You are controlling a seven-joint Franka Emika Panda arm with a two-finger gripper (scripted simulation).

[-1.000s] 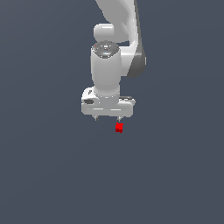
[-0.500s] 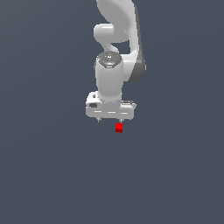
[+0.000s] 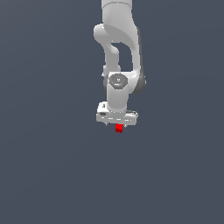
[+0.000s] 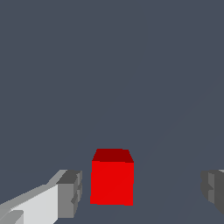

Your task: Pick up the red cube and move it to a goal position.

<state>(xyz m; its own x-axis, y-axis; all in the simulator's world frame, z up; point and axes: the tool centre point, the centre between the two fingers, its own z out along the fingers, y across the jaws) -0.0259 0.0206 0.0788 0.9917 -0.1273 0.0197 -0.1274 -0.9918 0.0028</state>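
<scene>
The red cube (image 3: 118, 128) is a small bright red block on the flat grey floor (image 3: 52, 175). The white gripper (image 3: 117, 124) hangs directly over it, pointing down, and covers the cube's upper part in the exterior view. In the wrist view the cube (image 4: 112, 181) sits between the two grey fingertips. It is close to one fingertip (image 4: 70, 193) and well apart from the other (image 4: 213, 190). The gripper (image 4: 142, 192) is open and neither pad touches the cube.
The white arm (image 3: 118, 39) rises above the gripper to the top edge of the exterior view. The uniform dark grey floor is the only other thing in view.
The gripper has moved down and toward the exterior view's right, and now sits over the cube. The cube has not moved.
</scene>
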